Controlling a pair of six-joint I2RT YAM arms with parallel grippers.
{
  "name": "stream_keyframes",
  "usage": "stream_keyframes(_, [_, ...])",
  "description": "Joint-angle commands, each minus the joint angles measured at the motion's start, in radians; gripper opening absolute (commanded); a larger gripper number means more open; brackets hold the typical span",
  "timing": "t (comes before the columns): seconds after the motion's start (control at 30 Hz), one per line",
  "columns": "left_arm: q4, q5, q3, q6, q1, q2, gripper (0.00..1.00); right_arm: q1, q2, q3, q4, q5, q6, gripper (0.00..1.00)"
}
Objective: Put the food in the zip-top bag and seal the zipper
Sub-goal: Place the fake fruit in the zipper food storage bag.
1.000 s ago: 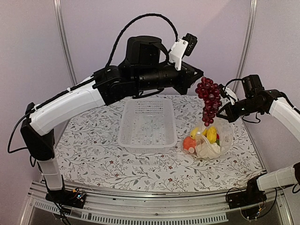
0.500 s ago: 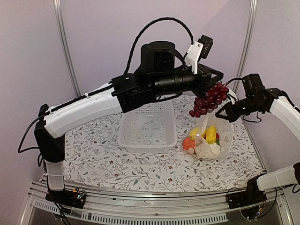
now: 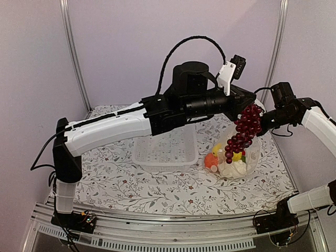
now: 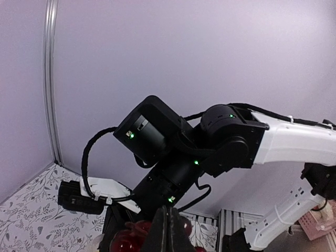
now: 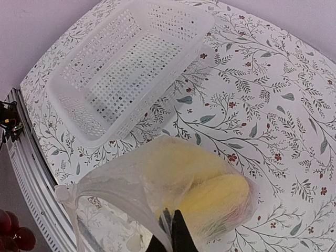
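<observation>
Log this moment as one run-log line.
left jaws: shut on grape bunch, hanging over zip-top bag mouth | right jaws: shut on bag edge, holding it up | in bag: yellow pieces, orange pumpkin, cauliflower

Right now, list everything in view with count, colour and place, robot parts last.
grape bunch: one, dark purple-red, hanging over the bag's mouth
zip-top bag: one, clear, right of the basket, edge held up
yellow pieces: two, yellow, inside the bag
pumpkin: one, orange, inside the bag, left side
cauliflower: one, white, bottom of the bag
basket: one, white perforated, middle of the table
tablecloth: one, white with leaf print, covering the table
left gripper: one, black, shut on the grape bunch
right gripper: one, black, shut on the bag's edge
</observation>
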Motion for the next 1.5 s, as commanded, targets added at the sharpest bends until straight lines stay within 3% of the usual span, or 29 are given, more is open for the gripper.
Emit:
stream_keyframes(0.0, [0.094, -0.013, -0.026, 0.0, -0.016, 0.01, 0.0, -0.005, 0.004, 0.036, 0.001, -0.024, 0.013, 0.0])
stream_keyframes(0.5, [0.264, -0.055, -0.391, 0.05, -0.015, -0.037, 0.0, -0.024, 0.006, 0.036, -0.006, -0.064, 0.017, 0.0])
stream_keyframes(0.87, [0.104, -0.083, -0.269, 0.162, -0.017, 0.099, 0.0, -0.025, 0.031, 0.07, -0.02, -0.08, 0.018, 0.0])
stream_keyframes(1.17, [0.002, -0.281, -0.161, 0.206, -0.017, 0.226, 0.0, -0.026, 0.042, 0.068, -0.02, -0.11, 0.022, 0.0])
stream_keyframes(1.2, [-0.021, -0.298, -0.139, 0.206, -0.018, 0.236, 0.06, -0.026, 0.043, 0.067, -0.02, -0.112, 0.022, 0.0])
stream_keyframes(1.27, [-0.043, -0.304, -0.103, 0.216, -0.017, 0.235, 0.33, -0.026, 0.045, 0.07, -0.021, -0.111, 0.023, 0.0])
stream_keyframes(1.33, [-0.022, -0.292, -0.115, 0.246, -0.027, 0.199, 0.51, -0.026, 0.047, 0.077, -0.024, -0.102, 0.022, 0.0])
stream_keyframes(1.47, [0.107, -0.242, -0.259, 0.324, -0.079, 0.055, 0.68, -0.027, 0.057, 0.08, -0.023, -0.104, 0.024, 0.0])
